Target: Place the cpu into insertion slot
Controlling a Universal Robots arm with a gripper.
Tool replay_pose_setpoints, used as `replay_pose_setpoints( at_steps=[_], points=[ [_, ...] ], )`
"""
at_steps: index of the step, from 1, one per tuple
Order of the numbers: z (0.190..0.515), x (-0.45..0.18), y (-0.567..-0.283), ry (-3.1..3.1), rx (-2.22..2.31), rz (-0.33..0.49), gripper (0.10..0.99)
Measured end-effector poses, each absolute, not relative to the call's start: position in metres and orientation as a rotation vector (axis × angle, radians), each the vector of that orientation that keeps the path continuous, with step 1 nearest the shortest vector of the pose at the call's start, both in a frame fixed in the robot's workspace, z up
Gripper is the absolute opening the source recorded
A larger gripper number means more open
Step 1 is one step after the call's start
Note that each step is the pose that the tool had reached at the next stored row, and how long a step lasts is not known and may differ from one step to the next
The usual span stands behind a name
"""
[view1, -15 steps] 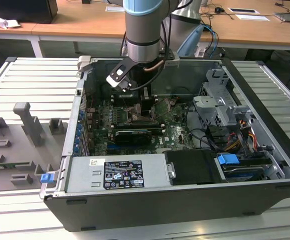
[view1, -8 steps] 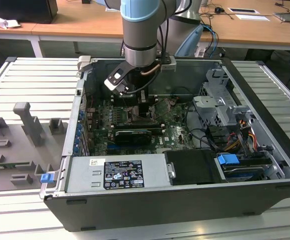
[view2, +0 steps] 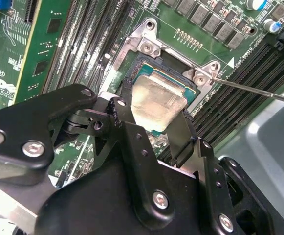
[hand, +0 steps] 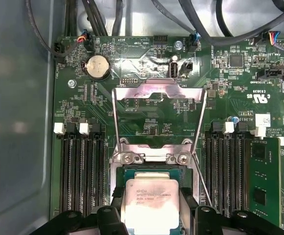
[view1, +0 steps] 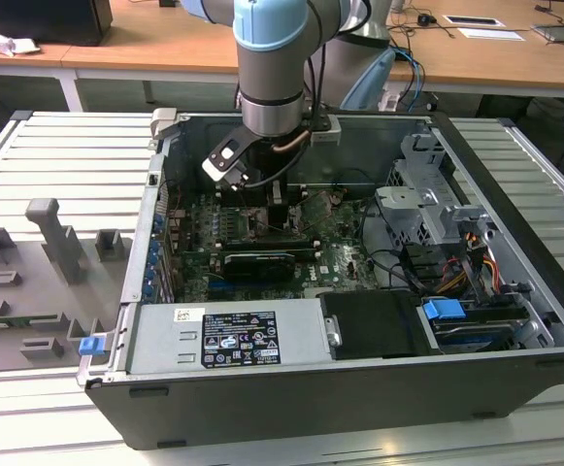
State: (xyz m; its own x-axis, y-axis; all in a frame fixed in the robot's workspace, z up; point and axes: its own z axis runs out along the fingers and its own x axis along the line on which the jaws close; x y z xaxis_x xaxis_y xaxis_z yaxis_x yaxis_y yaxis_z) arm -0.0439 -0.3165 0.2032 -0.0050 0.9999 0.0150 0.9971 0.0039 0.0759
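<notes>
The cpu [view2: 157, 99], a thin square chip with a pale silver face, lies between my gripper's [view2: 154, 120] two black fingers, which press on its opposite edges. It sits level in or just over the insertion slot [view2: 146, 46], a dark square socket with a shiny metal frame. In the first wrist view the cpu [hand: 149, 200] is low inside the socket frame [hand: 151, 157], between the black fingers of my gripper [hand: 151, 208]. The hinged load plate [hand: 156, 93] stands open. In the exterior view my gripper [view1: 274, 206] reaches down into the open computer case.
Long black memory slots [hand: 80, 171] flank the socket on both sides. A thin metal lever [view2: 254, 90] sticks out beside it. A black graphics card [view1: 257, 262], a power supply [view1: 223, 335], a drive cage [view1: 427, 204] and cables crowd the case. Grey fixtures [view1: 53, 243] stand on the exterior view's left.
</notes>
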Motion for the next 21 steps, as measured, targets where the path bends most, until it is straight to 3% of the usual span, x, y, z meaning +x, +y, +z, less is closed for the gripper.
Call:
replay_pose_setpoints(
  at_steps=[17,21],
  points=[
    [0.2000,-0.0440,-0.3164,2.193,2.183,0.098,0.529],
    [0.2002,-0.0441,-0.3167,2.192,2.182,0.096,0.604]
  ],
)
